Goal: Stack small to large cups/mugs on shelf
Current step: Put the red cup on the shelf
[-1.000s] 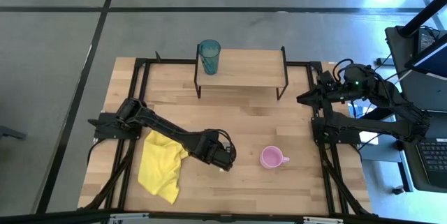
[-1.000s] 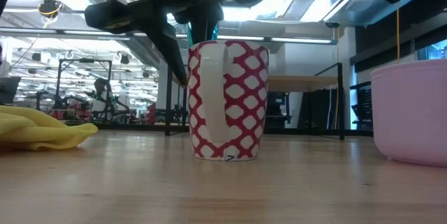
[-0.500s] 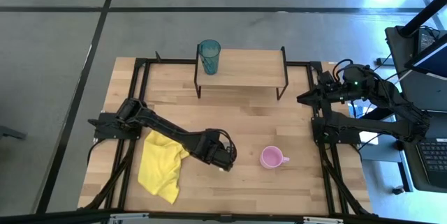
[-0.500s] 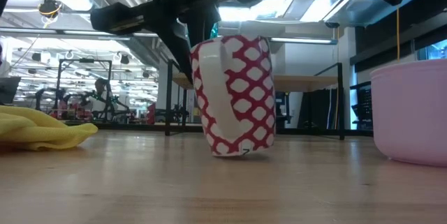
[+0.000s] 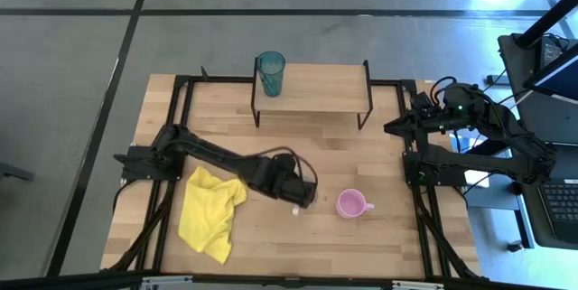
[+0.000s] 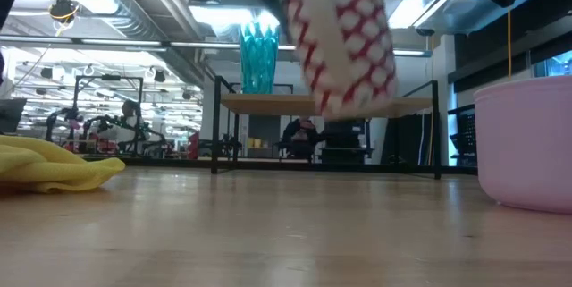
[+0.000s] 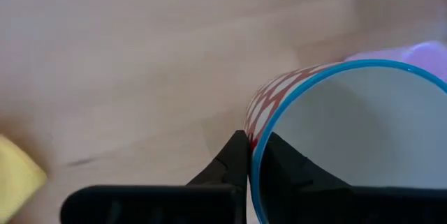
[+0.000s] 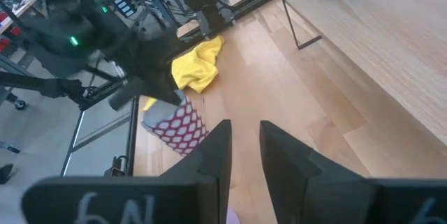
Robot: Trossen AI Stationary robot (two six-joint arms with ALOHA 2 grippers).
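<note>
Three vessels are in play: a red-and-white mug hangs tilted above the table, its rim pinched between the fingers of the left gripper; a pink mug sits on the tabletop just beside it, handle pointing toward the right arm; and a teal tumbler stands upright at one end of the shelf. One shelf, at the table's far edge, has most of its board bare beside the tumbler. From table height, daylight shows between the lifted mug and the table, and the wood between the mugs and the shelf is open. One yellow cloth lies crumpled near the front edge on the left arm's side, apart from both mugs. The right gripper waits above the table, just inside its right rail, near the shelf's end, its fingers standing a little apart and holding nothing. Black frame rails border the table on both sides.
</note>
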